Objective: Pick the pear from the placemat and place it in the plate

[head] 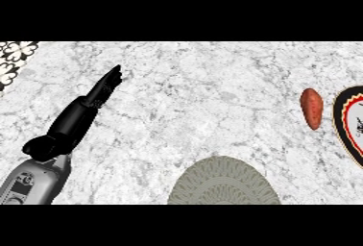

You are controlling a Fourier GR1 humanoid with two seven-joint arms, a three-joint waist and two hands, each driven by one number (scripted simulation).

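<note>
Head view, and it's the left hand (106, 86) on show, coming up from the lower left corner on its grey forearm, fingers straight and pointing up and to the right, holding nothing. It hangs over bare marble worktop (205, 96) with nothing near it. The right hand is nowhere in this view.

Now, the pear: there's no pear-shaped fruit to be seen. The grey-green round placemat (223, 185) sits at the bottom centre, cut off by the lower edge, and what shows of it carries nothing. The only candidate is the reddish-brown oblong thing (311, 108) over at the right, lying on the marble with its long axis running near-to-far, just beside the plate (352, 126), not touching it as far as I can tell. That plate, with its dark rim and red-and-white pattern, is half cut off by the right edge.

So the object lies well to the right of the left hand, clear across the worktop. My read: it's the unseen right arm's job. A patterned cloth (13, 60) peeks in top left.
</note>
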